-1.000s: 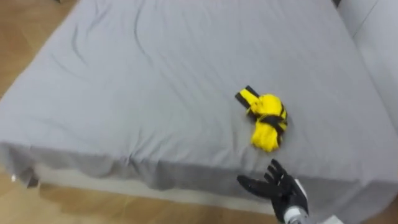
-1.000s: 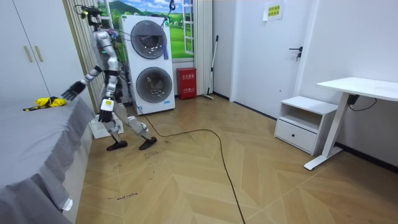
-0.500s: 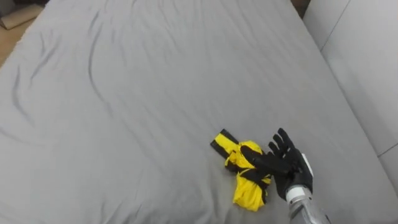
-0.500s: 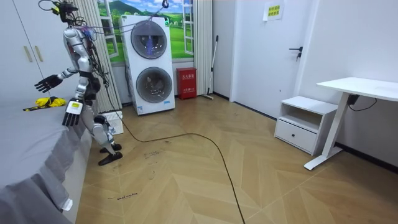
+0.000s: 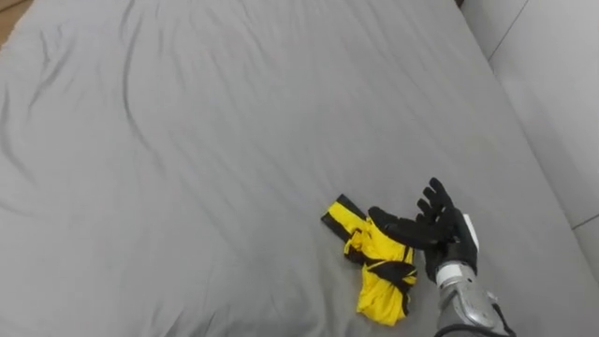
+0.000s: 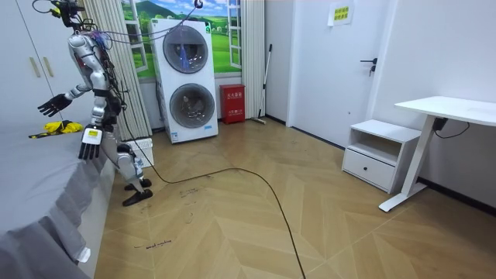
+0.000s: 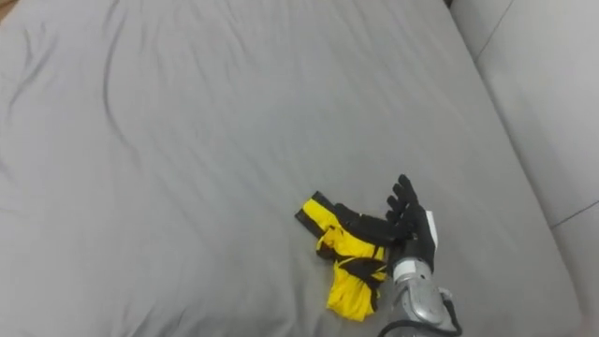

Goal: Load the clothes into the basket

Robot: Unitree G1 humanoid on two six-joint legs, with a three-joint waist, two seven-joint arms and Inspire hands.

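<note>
Clothes (image 5: pixel 379 273): yellow-black bundle on grey bed (image 5: pixel 187 140); R robot hand (image 5: pixel 453 239) open, thumb over bundle; wardrobe (image 5: pixel 552 94) alongside.

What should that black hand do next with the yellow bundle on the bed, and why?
Probably lower the right hand and close it round the crumpled yellow-and-black garment: the hand is open, spread over the garment's edge, and the garment lies ungripped on the grey bedsheet.

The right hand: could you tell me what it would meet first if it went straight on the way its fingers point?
Probably only the grey bed sheet: the right hand's open fingers point up the bed, past the yellow clothes by its thumb. Height unclear.
</note>
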